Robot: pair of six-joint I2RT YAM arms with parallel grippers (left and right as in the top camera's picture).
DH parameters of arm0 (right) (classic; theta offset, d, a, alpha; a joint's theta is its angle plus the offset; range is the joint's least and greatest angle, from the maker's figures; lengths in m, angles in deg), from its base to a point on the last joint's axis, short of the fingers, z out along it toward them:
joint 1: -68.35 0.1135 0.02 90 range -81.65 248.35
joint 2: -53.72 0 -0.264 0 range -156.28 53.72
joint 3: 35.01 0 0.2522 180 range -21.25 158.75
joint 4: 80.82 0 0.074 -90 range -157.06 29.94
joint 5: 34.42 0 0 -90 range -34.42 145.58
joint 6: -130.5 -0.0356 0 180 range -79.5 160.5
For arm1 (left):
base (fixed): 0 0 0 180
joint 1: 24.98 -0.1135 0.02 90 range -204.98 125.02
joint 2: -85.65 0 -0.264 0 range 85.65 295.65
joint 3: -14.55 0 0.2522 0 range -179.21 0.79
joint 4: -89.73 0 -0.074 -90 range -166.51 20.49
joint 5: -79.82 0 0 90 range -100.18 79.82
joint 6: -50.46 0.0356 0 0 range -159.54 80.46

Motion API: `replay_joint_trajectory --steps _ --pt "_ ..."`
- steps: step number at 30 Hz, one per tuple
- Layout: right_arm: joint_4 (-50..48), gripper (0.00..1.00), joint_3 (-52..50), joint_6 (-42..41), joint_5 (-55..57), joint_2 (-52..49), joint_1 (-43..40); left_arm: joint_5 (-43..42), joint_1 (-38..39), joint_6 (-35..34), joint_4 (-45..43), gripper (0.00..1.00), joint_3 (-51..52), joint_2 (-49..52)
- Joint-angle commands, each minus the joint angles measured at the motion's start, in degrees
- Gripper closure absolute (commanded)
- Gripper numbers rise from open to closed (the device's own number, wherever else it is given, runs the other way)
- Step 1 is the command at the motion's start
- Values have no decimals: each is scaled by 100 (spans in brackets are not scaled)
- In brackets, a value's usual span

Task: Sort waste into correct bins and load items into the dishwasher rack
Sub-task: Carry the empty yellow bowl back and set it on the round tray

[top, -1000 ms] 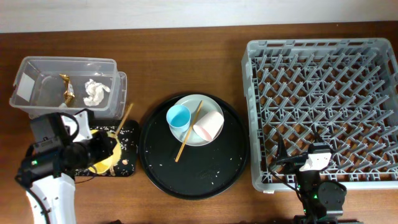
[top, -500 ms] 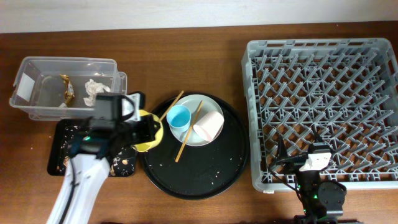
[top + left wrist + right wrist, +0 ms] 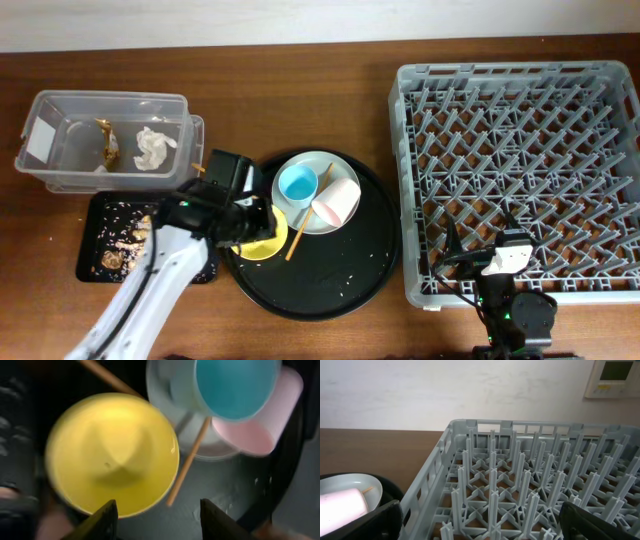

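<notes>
Yellow bowl (image 3: 262,245), small, stood upright on the left part of the round black tray (image 3: 350,280), partly under the left hand (image 3: 243,222), overhead view. Same tray carried the grey-green plate (image 3: 325,165) with the blue cup (image 3: 297,183) upright, the white cup (image 3: 337,203) on its side, and one chopstick (image 3: 300,228) slanting off the plate. Clear tub (image 3: 105,97) held the gold wrapper (image 3: 106,142) and tissue (image 3: 152,148). Shallow black tray (image 3: 95,215) held the food scraps (image 3: 112,258). Grey rack (image 3: 520,180) sat at the right of the tabletop (image 3: 300,90), the right hand (image 3: 507,258) at its near edge. Left wrist view, blurred: bowl (image 3: 112,452) beside plate, blue cup (image 3: 235,385) and white cup (image 3: 260,430); left hand (image 3: 157,505) parted to a middling gap, gripping nothing visible. Right wrist view: right hand (image 3: 480,507) spread wide and empty before the rack (image 3: 520,485).
</notes>
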Motion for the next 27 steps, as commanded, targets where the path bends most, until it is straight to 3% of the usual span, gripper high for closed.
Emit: replay_joint_trajectory --steps 1,2,27 --pt "9 2 -39 24 -11 33 33 2218 -94 4 835 42 -741 -846" --pt "9 2 -39 24 -13 33 31 2533 -243 9 1106 1 -739 -1152" --pt "9 2 -39 22 -11 33 31 2533 -243 9 1161 1 -739 -1272"
